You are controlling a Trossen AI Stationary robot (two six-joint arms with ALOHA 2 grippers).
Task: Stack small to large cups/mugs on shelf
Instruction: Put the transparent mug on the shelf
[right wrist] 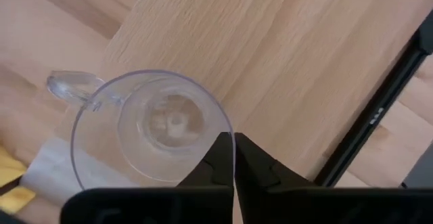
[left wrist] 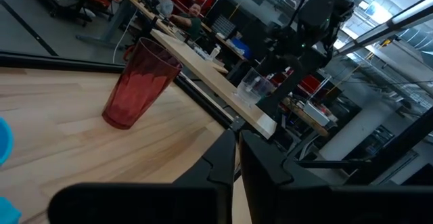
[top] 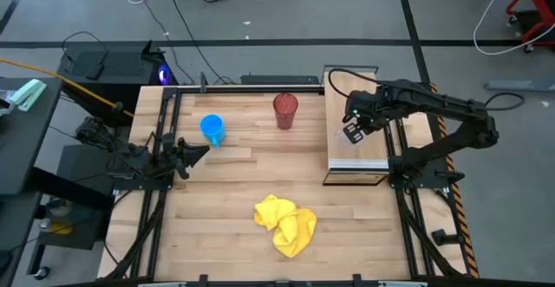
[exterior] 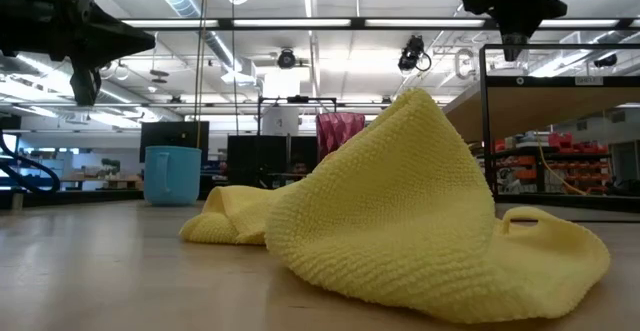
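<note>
While my right gripper (right wrist: 233, 158) hangs over the shelf (top: 368, 153) at about three o'clock on the table (top: 234, 174), its fingers are closed on the rim of the small clear cup (right wrist: 152, 126). That cup stands upright on the shelf, near its front end, and it looks empty, with its little handle pointing away from my fingers. I judge this to be the first piece of the stack in place.

My left gripper (left wrist: 237, 153) waits at roughly nine o'clock, raised off the table; its fingers are nearly together and hold nothing.

Two vessels are not yet on the shelf. The blue mug (top: 212, 129) stands on the tabletop near eleven o'clock, just beside my left arm's reach. The dark red tumbler (top: 285, 110) stands upright at about twelve o'clock, between the mug and the shelf. A crumpled yellow cloth (top: 285, 224) lies at six o'clock, well apart from all three.

So about a third looks done: the mug and the tumbler remain to go to the shelf. Since the clear cup is smallest, I would expect the order to need care.
</note>
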